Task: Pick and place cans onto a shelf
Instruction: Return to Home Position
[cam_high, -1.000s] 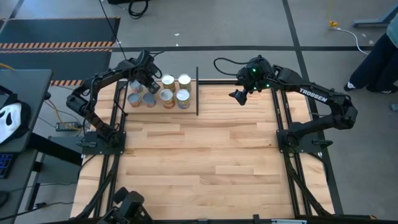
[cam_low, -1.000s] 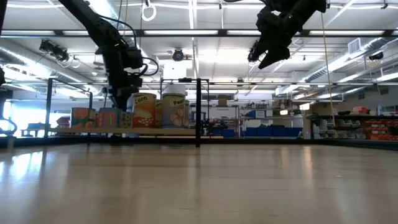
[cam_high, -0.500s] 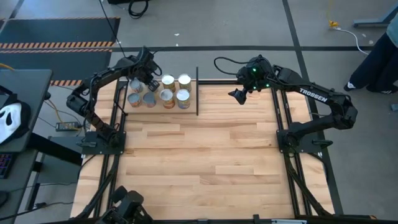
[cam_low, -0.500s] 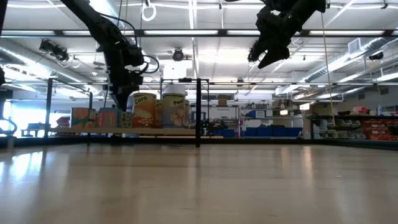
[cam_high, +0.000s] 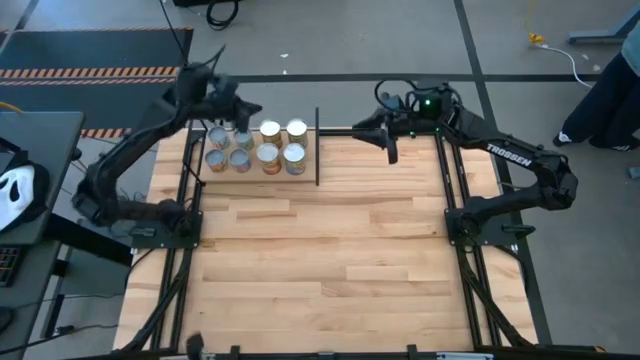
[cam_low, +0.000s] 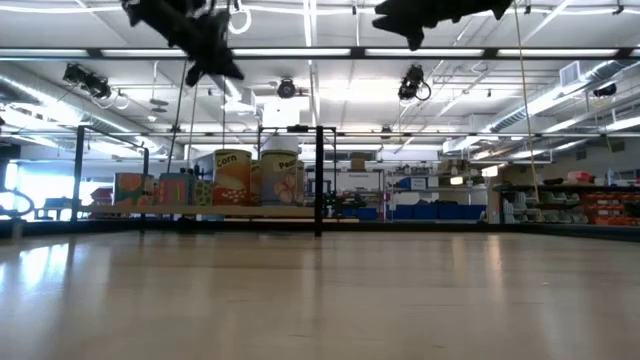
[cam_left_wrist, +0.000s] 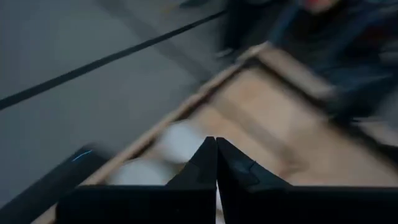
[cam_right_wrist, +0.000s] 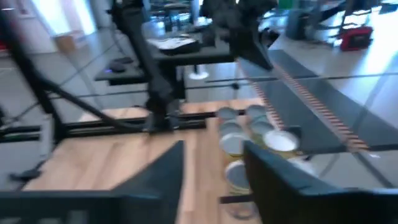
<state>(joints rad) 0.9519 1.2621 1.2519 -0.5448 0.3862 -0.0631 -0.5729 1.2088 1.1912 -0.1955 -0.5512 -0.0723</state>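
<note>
The left gripper (cam_left_wrist: 216, 143) was found with its two dark fingers (cam_left_wrist: 193, 177) clenched tip to tip, with nothing between them. In the high view it hung, blurred, over the far-left corner of the light wooden plank tabletop (cam_high: 320, 260). It sat just beyond the far side of the shelf (cam_high: 317, 150), a light-wood board framed by thin black metal rods. The eight small cylindrical cans (cam_high: 267, 154), with shiny silver or white round tops, lay just on the near side of those fingers. In the low view the cans stood well below the gripper and apart from it.

The right gripper (cam_right_wrist: 212, 149) had its fingers (cam_right_wrist: 163, 177) released, spread apart and bare. It hung over the far edge of the tabletop, to the right of the shelf's upright black post. It was well apart from the cans and high above the surface in the low view.

The cans stood upright on the shelf in two rows of four, close together. The shelf was set at the far edge of the tabletop, toward its left corner. In the low view an orange can (cam_low: 232, 178) lettered "Corn" faced the camera, with a paler can just beside it on the post side.
</note>
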